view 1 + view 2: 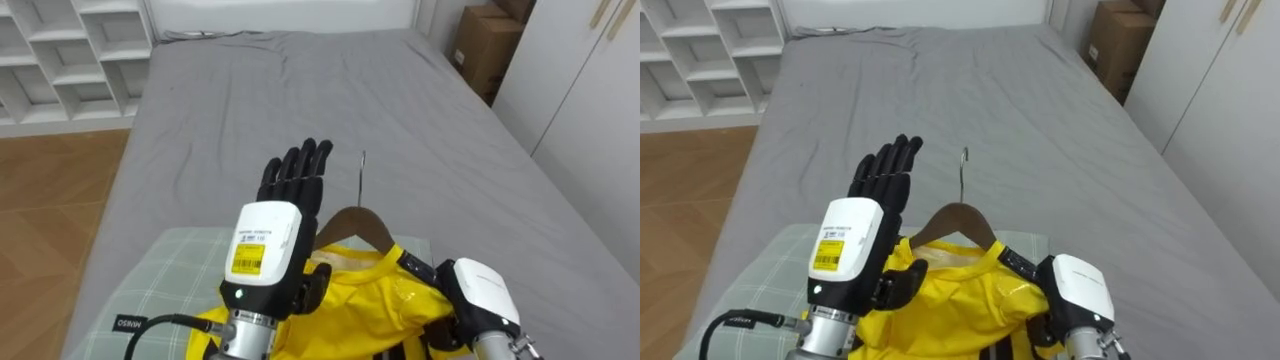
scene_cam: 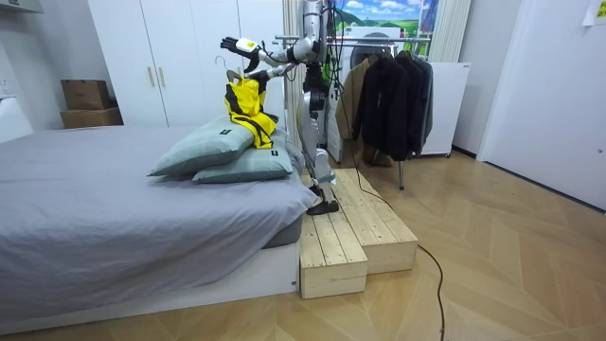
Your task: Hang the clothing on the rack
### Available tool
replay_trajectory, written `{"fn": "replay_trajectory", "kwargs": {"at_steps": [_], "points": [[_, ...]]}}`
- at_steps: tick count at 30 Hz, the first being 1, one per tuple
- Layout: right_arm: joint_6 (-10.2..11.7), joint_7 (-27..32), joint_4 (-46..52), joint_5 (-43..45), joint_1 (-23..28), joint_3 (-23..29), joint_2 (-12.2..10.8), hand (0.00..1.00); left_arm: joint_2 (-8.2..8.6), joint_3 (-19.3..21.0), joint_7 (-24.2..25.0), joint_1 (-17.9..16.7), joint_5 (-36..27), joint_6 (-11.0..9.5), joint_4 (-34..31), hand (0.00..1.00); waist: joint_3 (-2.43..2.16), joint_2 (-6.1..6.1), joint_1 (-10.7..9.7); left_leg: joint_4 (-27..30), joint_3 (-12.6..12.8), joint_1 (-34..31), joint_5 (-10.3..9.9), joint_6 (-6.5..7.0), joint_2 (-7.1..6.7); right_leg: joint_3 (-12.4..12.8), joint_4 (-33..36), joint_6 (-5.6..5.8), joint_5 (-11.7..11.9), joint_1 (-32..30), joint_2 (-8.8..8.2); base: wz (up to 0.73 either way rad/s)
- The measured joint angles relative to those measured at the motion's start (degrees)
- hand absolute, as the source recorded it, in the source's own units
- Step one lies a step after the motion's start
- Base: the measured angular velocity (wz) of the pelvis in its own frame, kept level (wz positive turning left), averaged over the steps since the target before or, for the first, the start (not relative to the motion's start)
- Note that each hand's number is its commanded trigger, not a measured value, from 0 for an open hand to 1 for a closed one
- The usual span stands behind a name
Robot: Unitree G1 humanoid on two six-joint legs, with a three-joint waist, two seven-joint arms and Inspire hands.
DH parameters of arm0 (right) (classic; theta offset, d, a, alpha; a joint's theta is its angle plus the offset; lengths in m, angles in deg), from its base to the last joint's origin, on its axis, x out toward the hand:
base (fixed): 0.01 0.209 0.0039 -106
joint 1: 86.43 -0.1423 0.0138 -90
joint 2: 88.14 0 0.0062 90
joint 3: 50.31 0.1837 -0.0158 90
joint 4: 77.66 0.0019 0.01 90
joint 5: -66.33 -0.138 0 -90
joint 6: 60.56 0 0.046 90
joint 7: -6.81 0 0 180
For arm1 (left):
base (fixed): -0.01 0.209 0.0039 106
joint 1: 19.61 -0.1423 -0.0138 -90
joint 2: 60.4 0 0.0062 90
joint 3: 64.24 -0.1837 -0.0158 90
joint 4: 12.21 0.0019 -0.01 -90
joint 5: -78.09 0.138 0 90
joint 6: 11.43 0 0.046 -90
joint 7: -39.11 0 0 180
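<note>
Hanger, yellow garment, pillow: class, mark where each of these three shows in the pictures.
hanger point(image 1: 352, 213), left eye view, top of the wooden bar below the hook.
yellow garment point(image 1: 370, 295), left eye view, middle of the yellow cloth.
pillow point(image 1: 165, 275), left eye view, bare checked cover left of the garment.

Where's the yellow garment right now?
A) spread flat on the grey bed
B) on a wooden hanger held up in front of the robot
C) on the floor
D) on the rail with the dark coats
B: the yellow garment sits on the wooden hanger, hook pointing up, between the open left hand and the right hand. In the room view it hangs in the air above the pillows.
</note>
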Motion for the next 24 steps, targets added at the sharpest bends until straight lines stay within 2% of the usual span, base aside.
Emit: {"fn": "replay_trajectory", "kwargs": {"at_steps": [3,7,12,14,19,22,24], "points": [[0.1,0.1,0.4,0.1,0.0,3.3,0.1,1.0,-1.68,0.4,0.5,-0.3,0.1,-0.3,-2.4,0.0,-0.13,-0.2,-0.1,0.0,0.0,0.0,0.0,0.0,0.01,0.0,0.0,0.0,0.0,0.1,0.02,0.0],[0.8,0.2,1.2,-0.3,0.0,5.6,0.6,1.0,-2.06,2.0,0.9,-0.6,0.2,-1.0,-2.6,0.0,-0.17,-0.24,-0.5,0.0,0.1,0.1,0.0,0.0,0.03,0.0,0.0,0.0,0.0,0.2,0.01,0.0],[1.9,1.3,1.2,-0.8,0.2,6.4,3.0,1.0,-2.18,4.9,0.8,-0.6,-1.1,-1.0,-2.6,0.0,-0.2,-0.25,-1.3,0.1,0.0,0.1,0.0,0.0,0.04,-0.1,0.1,0.0,0.0,0.2,-0.03,0.0],[1.9,2.7,1.2,-0.8,0.8,7.6,3.2,1.0,-2.19,5.5,0.8,-0.6,-1.4,-1.1,-2.6,0.0,-0.26,-0.25,-1.4,0.1,0.0,0.2,0.0,0.0,0.04,-0.2,0.1,-0.01,0.0,0.3,-0.03,0.0],[1.8,5.3,3.8,-1.0,2.4,10.3,3.3,1.0,-2.13,7.9,0.2,-0.8,-8.4,-1.2,-2.4,0.0,-0.36,-0.19,-1.7,0.1,0.1,1.0,0.0,0.0,0.06,0.0,0.2,-0.02,0.0,1.0,-0.01,0.0],[2.0,8.1,6.3,0.0,4.4,12.8,3.3,1.0,-2.11,11.1,-1.0,-1.9,-12.4,-1.5,-2.4,0.0,-0.66,0.11,-1.6,0.1,0.0,1.1,0.0,0.0,0.06,0.1,0.2,-0.03,0.0,1.1,0.03,0.0],[2.0,9.4,8.4,0.4,6.3,14.6,3.3,1.0,-2.05,14.3,-2.2,-4.0,-16.3,-1.6,-2.0,0.0,-0.79,0.39,-1.5,0.0,0.0,1.5,0.0,0.0,0.08,0.4,0.2,-0.07,0.0,1.5,0.1,0.0]]}}
